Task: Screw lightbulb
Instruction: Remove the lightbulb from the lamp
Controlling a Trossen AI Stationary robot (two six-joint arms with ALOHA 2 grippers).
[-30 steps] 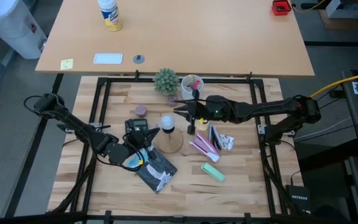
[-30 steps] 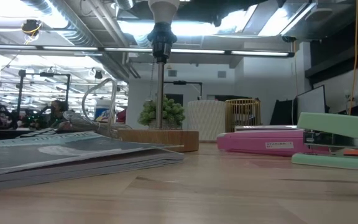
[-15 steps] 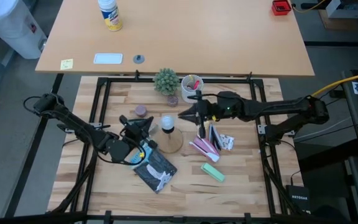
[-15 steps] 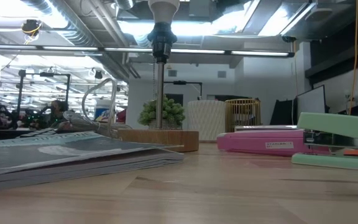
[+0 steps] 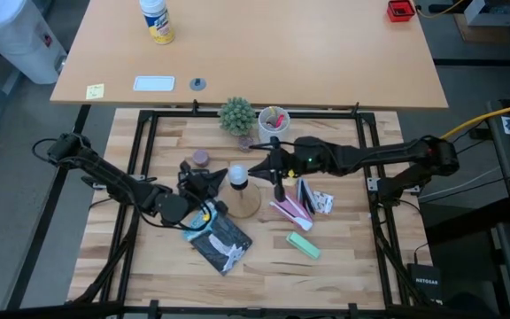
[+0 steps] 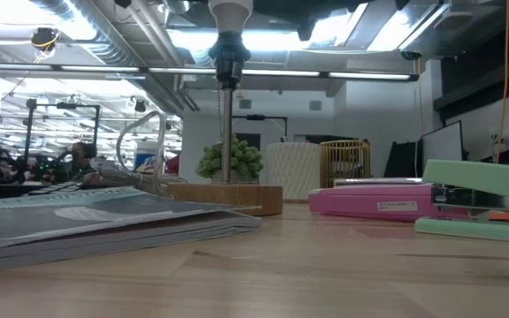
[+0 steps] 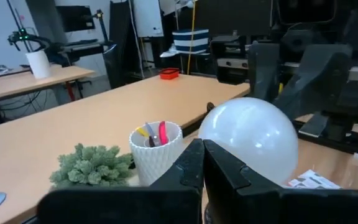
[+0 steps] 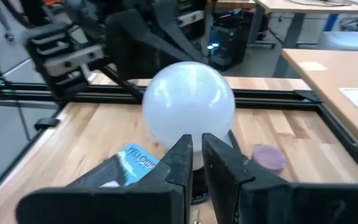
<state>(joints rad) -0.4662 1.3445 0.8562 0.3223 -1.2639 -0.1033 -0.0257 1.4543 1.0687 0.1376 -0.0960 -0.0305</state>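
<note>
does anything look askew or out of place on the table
Nothing looks spilled or damaged. The lightbulb sits upright in the socket of the wooden stand. The magazine lies at an angle to the table edges beside the stand, and the pink stapler and green stapler also lie slanted.

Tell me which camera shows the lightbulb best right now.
The right wrist view: the lightbulb fills the middle, most of the globe visible. The left wrist view shows it partly behind the fingers, the high view as a small white dot, the low view only its underside.
</note>
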